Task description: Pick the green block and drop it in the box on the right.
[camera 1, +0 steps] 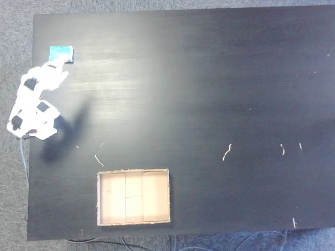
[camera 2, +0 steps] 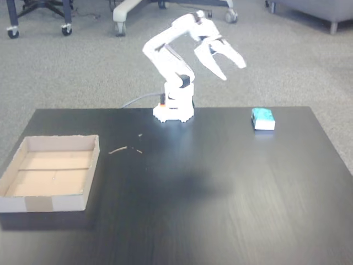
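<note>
The green block (camera 1: 61, 53) lies flat near the top-left corner of the black table in the top-down fixed view. The side-on fixed view has the green block (camera 2: 263, 118) at the far right. The white arm stands at the table's edge. Its gripper (camera 2: 233, 70) is raised in the air, open, with nothing between its fingers, up and to the left of the block. From above, the gripper (camera 1: 59, 68) hangs just below the block. The tan cardboard box (camera 1: 134, 197) sits at the table's bottom edge; the side-on view places the box (camera 2: 49, 174) at the front left, with nothing in it.
Small pale scraps (camera 1: 226, 152) lie scattered on the dark table (camera 1: 209, 94). A cable (camera 2: 138, 100) runs from the arm's base onto the grey carpet. Chair casters (camera 2: 66, 28) stand on the floor behind the table.
</note>
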`<state>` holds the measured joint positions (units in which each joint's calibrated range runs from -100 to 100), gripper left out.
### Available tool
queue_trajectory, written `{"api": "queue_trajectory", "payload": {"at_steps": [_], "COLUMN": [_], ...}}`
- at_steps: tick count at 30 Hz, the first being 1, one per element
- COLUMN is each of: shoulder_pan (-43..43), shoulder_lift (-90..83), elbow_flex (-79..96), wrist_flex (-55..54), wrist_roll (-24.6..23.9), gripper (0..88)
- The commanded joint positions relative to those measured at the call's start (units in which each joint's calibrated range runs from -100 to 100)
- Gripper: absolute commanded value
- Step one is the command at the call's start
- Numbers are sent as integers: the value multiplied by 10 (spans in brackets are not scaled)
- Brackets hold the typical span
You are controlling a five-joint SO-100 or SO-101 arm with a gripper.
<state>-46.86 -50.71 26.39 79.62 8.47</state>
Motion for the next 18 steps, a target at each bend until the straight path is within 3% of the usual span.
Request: {"api": "queue_trajectory", "payload": {"at_steps": [1, 5, 18], "shoulder_pan": [-90, -145, -184], "shoulder_lift": [150, 289, 573], "elbow_flex": [-74, -92, -134], "wrist_flex": [46, 79, -66], "wrist_roll": [17, 5, -7], "gripper": [406, 399, 416]}}
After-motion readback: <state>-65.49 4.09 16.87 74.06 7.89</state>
